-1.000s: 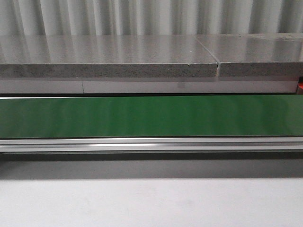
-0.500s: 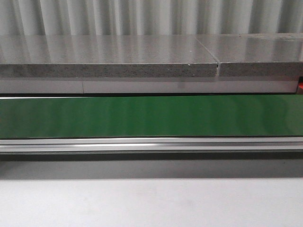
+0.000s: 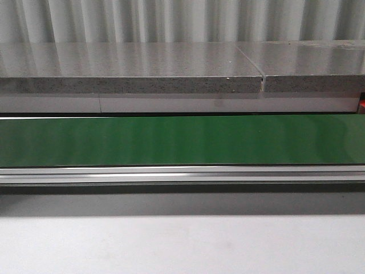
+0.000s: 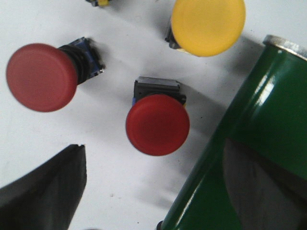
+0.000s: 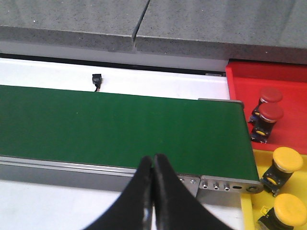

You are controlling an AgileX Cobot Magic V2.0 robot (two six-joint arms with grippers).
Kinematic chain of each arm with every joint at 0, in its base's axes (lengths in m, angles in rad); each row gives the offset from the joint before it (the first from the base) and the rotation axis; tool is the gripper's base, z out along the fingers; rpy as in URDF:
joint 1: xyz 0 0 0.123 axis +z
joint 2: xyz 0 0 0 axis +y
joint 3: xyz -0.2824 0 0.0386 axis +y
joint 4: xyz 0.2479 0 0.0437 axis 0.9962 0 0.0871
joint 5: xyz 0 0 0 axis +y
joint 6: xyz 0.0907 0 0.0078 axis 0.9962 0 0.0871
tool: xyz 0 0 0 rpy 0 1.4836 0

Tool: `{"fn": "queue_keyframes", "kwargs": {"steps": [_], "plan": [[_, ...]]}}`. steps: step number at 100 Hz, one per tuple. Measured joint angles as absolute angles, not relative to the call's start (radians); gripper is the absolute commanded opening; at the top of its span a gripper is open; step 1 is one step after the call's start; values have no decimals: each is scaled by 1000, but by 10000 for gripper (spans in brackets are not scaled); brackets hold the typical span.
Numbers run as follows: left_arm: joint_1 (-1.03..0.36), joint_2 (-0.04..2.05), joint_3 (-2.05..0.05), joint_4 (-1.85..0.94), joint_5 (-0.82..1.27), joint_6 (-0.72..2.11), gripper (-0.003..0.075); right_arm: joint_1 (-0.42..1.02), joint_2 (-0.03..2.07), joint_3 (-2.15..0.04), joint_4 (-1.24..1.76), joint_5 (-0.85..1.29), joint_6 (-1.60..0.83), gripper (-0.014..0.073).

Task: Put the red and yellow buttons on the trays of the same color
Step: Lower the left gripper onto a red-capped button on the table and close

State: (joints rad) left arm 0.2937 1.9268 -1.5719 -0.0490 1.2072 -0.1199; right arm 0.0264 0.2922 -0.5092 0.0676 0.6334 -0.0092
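Observation:
In the left wrist view a red button (image 4: 158, 124) lies on the white table beside the rounded end of the green belt (image 4: 249, 143). A second red button (image 4: 41, 77) and a yellow button (image 4: 208, 25) lie farther out. My left gripper (image 4: 154, 152) is open above them, one finger (image 4: 45, 191) over the table and the other over the belt end, nothing held. My right gripper (image 5: 152, 163) is shut and empty before the belt. Beyond it, the red tray (image 5: 288, 76) holds two red buttons (image 5: 268, 112) and the yellow tray (image 5: 245, 211) holds two yellow buttons (image 5: 286, 160).
The green conveyor belt (image 3: 182, 140) runs across the front view with an aluminium rail (image 3: 182, 173) along its near side and a grey stone shelf (image 3: 131, 68) behind. A small black connector (image 5: 97, 78) lies on the white strip behind the belt.

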Motion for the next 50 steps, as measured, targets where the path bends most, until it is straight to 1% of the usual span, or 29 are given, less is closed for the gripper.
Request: {"fn": "queue_keyframes", "kwargs": {"steps": [50], "plan": [[294, 2004, -1598, -87, 1221, -111, 564, 26, 292, -509, 68, 633, -9, -66]]}}
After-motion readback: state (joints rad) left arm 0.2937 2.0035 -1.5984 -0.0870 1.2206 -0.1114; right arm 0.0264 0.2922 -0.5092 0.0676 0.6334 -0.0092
